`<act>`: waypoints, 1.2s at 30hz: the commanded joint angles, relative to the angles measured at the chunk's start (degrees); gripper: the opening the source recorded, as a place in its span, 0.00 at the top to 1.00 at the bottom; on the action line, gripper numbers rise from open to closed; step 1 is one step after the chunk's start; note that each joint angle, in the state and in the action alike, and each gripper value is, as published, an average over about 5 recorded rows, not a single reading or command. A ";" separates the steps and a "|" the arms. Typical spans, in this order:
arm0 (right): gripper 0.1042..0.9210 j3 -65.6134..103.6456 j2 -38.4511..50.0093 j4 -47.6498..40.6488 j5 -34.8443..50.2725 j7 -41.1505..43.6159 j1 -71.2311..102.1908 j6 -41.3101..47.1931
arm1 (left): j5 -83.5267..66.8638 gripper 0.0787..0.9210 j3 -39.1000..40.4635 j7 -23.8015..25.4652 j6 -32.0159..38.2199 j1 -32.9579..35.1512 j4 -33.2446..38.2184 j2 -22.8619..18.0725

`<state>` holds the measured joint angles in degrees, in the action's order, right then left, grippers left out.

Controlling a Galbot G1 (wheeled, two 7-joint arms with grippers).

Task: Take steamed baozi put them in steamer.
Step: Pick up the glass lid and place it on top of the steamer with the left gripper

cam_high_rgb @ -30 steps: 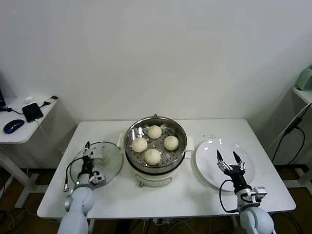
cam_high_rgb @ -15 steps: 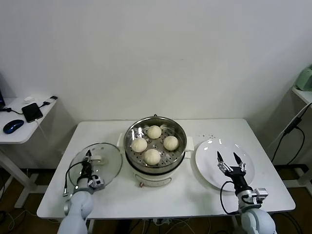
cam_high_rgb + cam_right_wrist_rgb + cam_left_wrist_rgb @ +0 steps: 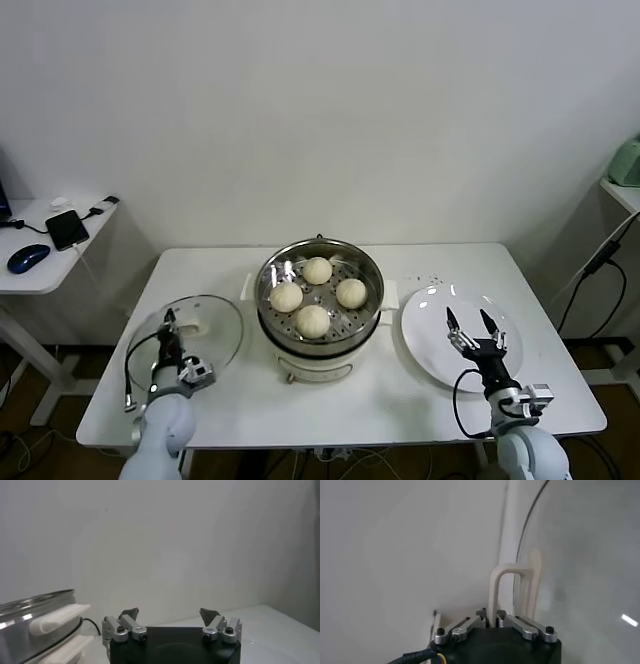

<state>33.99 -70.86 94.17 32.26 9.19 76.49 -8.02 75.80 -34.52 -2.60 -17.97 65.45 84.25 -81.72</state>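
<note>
1. Four steamed baozi (image 3: pixel 317 294) are sitting inside the steamer (image 3: pixel 319 310) at the table's (image 3: pixel 400 400) centre, spaced apart on its perforated tray.
2. The left gripper (image 3: pixel 168 322) is resting over the near part of the glass lid (image 3: pixel 190 335), which is lying left of the steamer; its fingers are closed on the lid's cream handle (image 3: pixel 515 592).
3. The right gripper (image 3: pixel 471 322) is hovering over the white plate (image 3: pixel 440 355), fingers spread, holding nothing.
4. The buns look soft, light and easily dented; a gentle pinch across the dome's sides would probably suit them.
</note>
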 commanded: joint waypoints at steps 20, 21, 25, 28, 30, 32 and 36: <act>0.12 0.86 -0.39 0.63 -0.38 -1.01 0.18 0.96 | 21.00 0.89 13.32 25.94 -21.28 -2.50 32.47 -13.17; 0.12 0.86 -0.45 0.57 -0.45 -1.02 0.27 0.92 | 20.84 0.89 14.73 26.08 -21.52 -3.39 31.62 -13.26; 0.12 0.97 -0.97 0.41 -0.89 -1.01 0.69 0.67 | 18.74 0.89 21.05 27.09 -22.98 -7.11 29.26 -13.28; 0.12 1.00 -1.56 0.33 -1.24 -1.00 0.82 0.64 | 16.08 0.89 25.68 27.71 -24.26 -9.37 28.08 -13.28; 0.12 0.82 -1.90 0.09 -1.43 -1.05 0.63 0.62 | 13.79 0.89 28.75 27.71 -25.21 -10.76 26.67 -13.28; 0.12 0.67 -2.32 -0.13 -1.67 -1.12 0.34 0.62 | 11.29 0.89 31.71 27.11 -26.14 -12.06 24.90 -13.28; 0.12 0.45 -3.00 -0.59 -2.05 -1.17 -0.03 0.55 | 7.60 0.89 35.27 24.72 -26.98 -14.14 20.54 -13.28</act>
<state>34.58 -73.00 94.06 30.69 8.15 76.77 -7.35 90.61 -13.96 22.45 -41.36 58.00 111.28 -92.18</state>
